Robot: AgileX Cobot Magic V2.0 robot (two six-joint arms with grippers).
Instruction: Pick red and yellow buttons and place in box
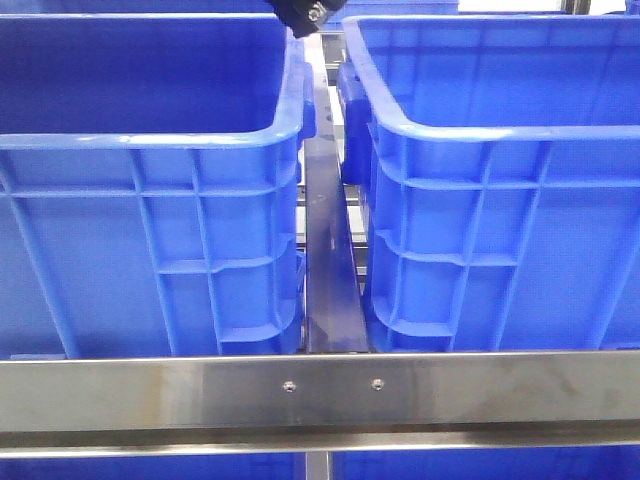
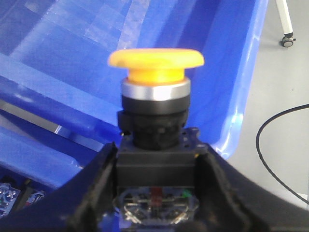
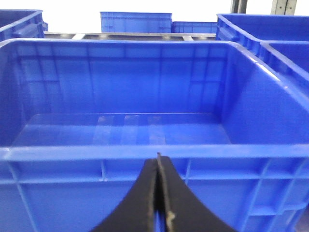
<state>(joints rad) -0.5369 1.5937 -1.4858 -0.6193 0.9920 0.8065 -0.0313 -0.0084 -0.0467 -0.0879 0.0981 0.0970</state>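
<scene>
The yellow button point(image 2: 155, 65) has a wide, flat mushroom cap of yellow-orange, a silver ring under it, then a black collar and a square black body. At the base of the body a clear block shows metal contacts with a small red mark and a small green one. It stands upright in the left gripper point(image 2: 155, 193), whose black fingers point(image 2: 94, 188) press against both sides of the body — clamped on it. Behind the cap lies the smooth inside wall of a blue bin point(image 2: 227, 72), with grey floor and a black cable point(image 2: 270, 145) past its rim.

The right gripper point(image 3: 158, 203) has its two black fingers pressed flat together with nothing between them, just in front of the near rim of an open blue box point(image 3: 125, 152).

In the front view two blue bins, the left bin point(image 1: 150, 230) and the right bin point(image 1: 500, 230), sit side by side behind a steel rail point(image 1: 320, 395), a metal strip running between them. Only a dark scrap of an arm point(image 1: 305, 15) shows at the upper edge — too little to make out. The red button is not visible in any view
</scene>
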